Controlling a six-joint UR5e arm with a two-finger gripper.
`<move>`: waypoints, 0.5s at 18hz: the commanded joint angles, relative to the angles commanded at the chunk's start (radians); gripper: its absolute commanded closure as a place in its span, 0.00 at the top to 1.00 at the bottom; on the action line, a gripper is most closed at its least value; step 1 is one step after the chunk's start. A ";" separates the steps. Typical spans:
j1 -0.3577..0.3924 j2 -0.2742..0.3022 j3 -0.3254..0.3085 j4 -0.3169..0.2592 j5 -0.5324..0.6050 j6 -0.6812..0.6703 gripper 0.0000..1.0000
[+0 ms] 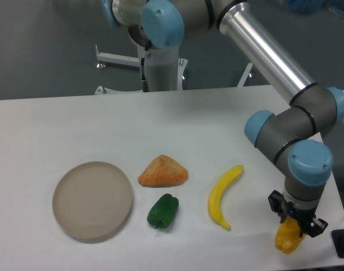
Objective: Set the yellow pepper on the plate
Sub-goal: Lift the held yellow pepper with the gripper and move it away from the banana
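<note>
Yellow pepper [288, 239]: pinched in my jaws at the bench's [42, 124] near right corner, whether lifted I cannot tell. Plate [92, 201]: bare, far left. Between: banana [223, 196], green pepper [163, 211]. Grasp looks done; carry and release remain.

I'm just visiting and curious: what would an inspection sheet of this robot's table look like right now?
Surface: white table, no spills seen.
Job's things: yellow pepper at the near right edge, between the gripper's fingers; plate at the left, nothing on it.
Clutter: orange wedge-shaped food, green pepper and banana lying between plate and arm.
Grippers: gripper pointing down, shut on the yellow pepper.
Cables: one dark cable running down the arm's base.
Surroundings: grey floor, white metal stand legs behind the table.
</note>
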 joint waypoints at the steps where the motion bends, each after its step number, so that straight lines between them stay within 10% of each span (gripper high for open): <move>1: -0.005 0.002 -0.006 0.000 0.000 -0.002 0.37; 9: -0.031 0.072 -0.086 -0.009 0.002 -0.011 0.38</move>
